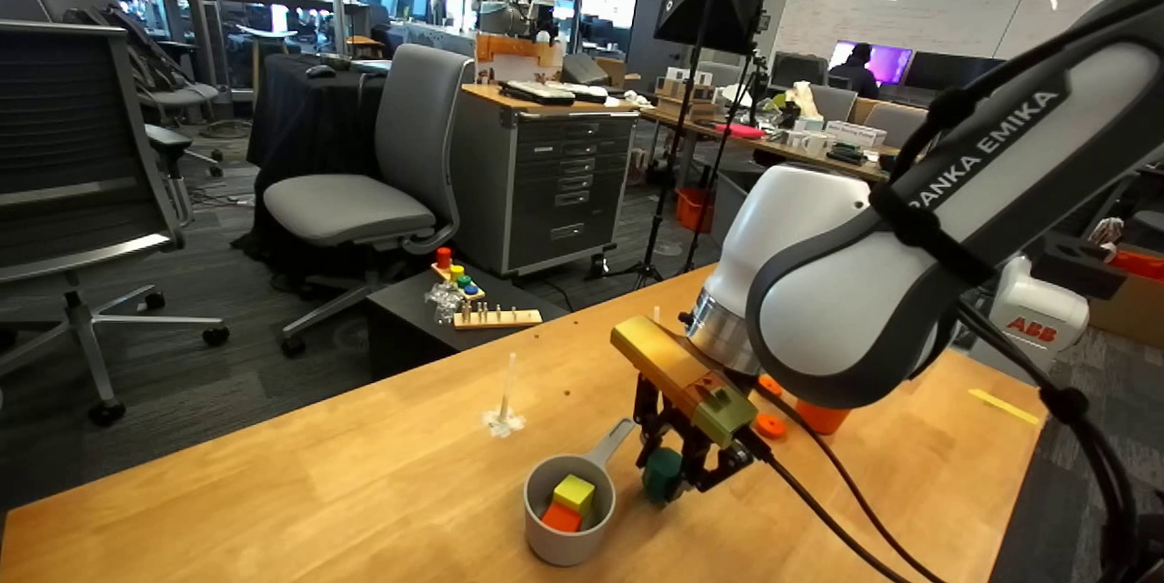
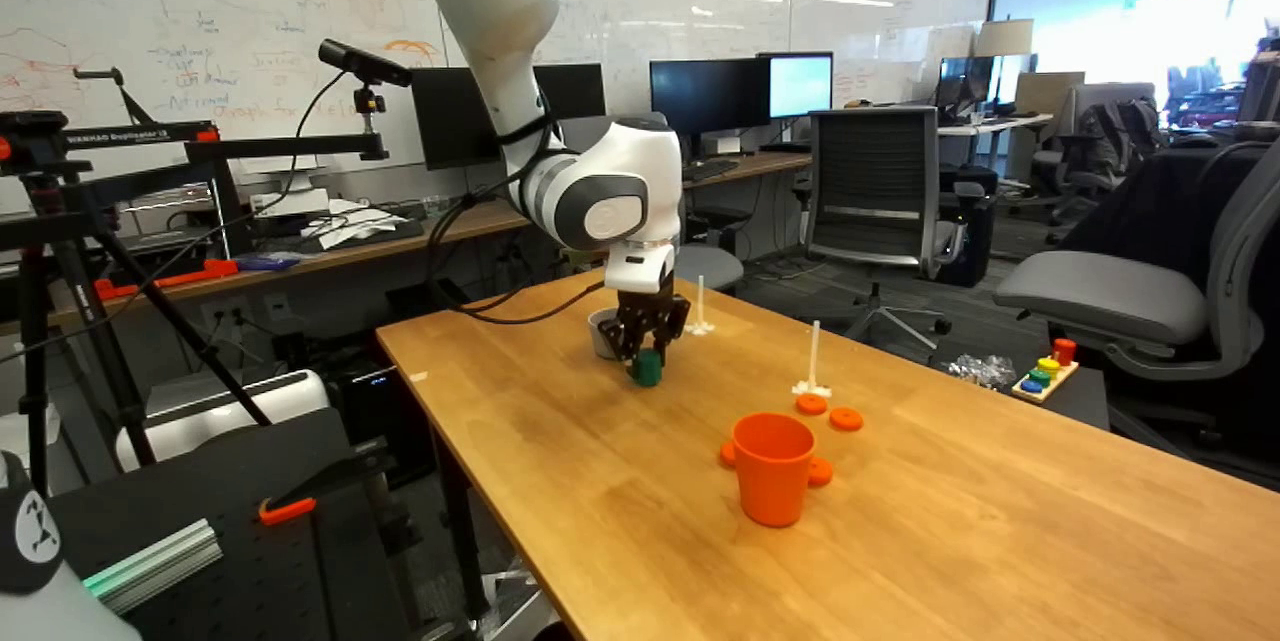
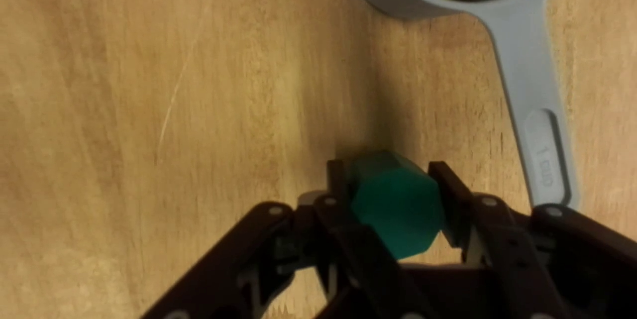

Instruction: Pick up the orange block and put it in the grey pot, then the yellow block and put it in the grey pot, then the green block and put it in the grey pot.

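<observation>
Green block (image 3: pixel 405 214) gripped, just outside the grey pot (image 1: pixel 536 536)

My tool (image 3: pixel 390 182) is closed on the green block; in the wrist view its fingers (image 3: pixel 454 194) press either side of it. I have the block low at the surface (image 1: pixel 318 474), near the pot, and I can't tell from here whether its underside touches. The pot stands upright, its handle (image 3: pixel 527 70) marked "1 cup" and ending near my tool. In an exterior view I see the orange block (image 1: pixel 561 518) and the yellow block (image 1: pixel 574 494) lying together inside the pot; whether the yellow one rests partly on the orange one, I can't make out. Well apart from my tool, an orange-red cup (image 2: pixel 773 481) stands upright with four orange discs (image 2: pixel 820 472) near it, and two thin pale pegs (image 2: pixel 813 359) stand upright on the surface too.
</observation>
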Controlling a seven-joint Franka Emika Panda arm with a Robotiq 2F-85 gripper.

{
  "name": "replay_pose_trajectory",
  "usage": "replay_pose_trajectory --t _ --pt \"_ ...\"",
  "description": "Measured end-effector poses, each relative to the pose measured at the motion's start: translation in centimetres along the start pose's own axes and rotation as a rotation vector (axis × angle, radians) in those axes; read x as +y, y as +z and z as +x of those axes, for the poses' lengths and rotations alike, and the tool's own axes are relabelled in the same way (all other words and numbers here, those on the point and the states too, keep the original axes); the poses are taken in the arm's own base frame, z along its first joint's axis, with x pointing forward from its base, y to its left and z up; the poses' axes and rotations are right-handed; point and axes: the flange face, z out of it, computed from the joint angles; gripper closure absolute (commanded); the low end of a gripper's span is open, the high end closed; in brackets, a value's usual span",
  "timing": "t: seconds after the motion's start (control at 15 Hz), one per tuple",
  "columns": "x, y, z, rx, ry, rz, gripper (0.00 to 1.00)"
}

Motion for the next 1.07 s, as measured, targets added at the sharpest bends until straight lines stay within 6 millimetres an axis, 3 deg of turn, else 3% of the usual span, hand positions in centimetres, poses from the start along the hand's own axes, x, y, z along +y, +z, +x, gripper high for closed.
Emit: replay_pose_trajectory --t 0.67,1.07 --pt "-0.4 -4.8 -6.2 -0.035 -0.104 0.099 0.81" --pt "-0.3 -5.5 -7.3 -0.043 -0.124 0.111 0.81"
